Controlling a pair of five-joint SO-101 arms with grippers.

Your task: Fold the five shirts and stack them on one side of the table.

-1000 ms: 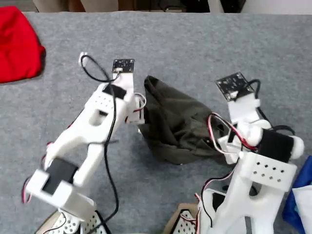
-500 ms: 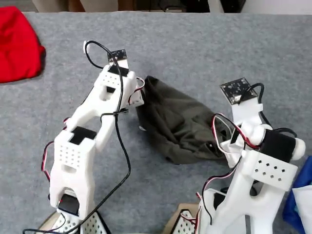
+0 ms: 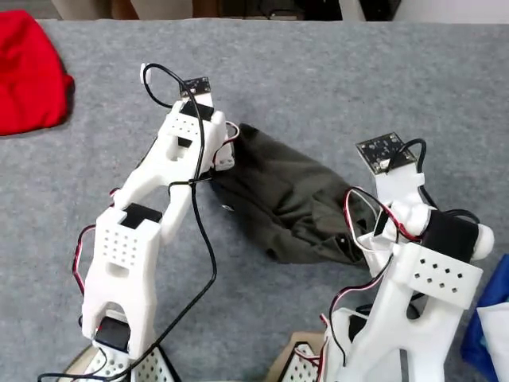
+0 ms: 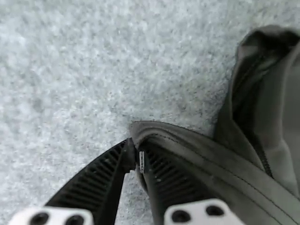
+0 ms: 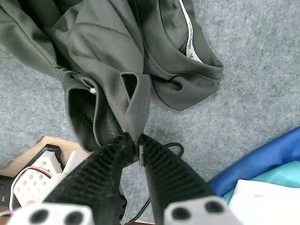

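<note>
High view puts the olive shirt (image 3: pixel 290 199) in a crumpled heap on the grey table (image 3: pixel 334 72), between your two arms. Around it, a red garment (image 3: pixel 28 72) lies at the far left corner, well apart from the heap. A blue garment (image 3: pixel 489 318) pokes in at the right edge, beside the right arm's base.

From above, your sight of both grips is blocked. The left arm's white links lie over the shirt's left edge, with a black cable (image 3: pixel 199 239) looping down across the table. The right arm's wrist and its red and white wires cover the shirt's right edge.

For the grips themselves, turn to the wrist views. Left wrist view shows your left gripper (image 4: pixel 136 157) with its ribbed fingers clenched on the shirt's folded hem, right at the edge of the cloth, with bare grey table beyond. Right wrist view shows your right gripper (image 5: pixel 135 143) pinching a hanging fold of the same shirt, which drapes from its fingertips.

That right wrist view also gives you the shirt's white neck label (image 5: pixel 190 42), though its print is too small to read. It shows a wooden board (image 5: pixel 35 152) with a white connector (image 5: pixel 30 180) beneath the gripper, and the blue garment lying just beside paler cloth.
</note>
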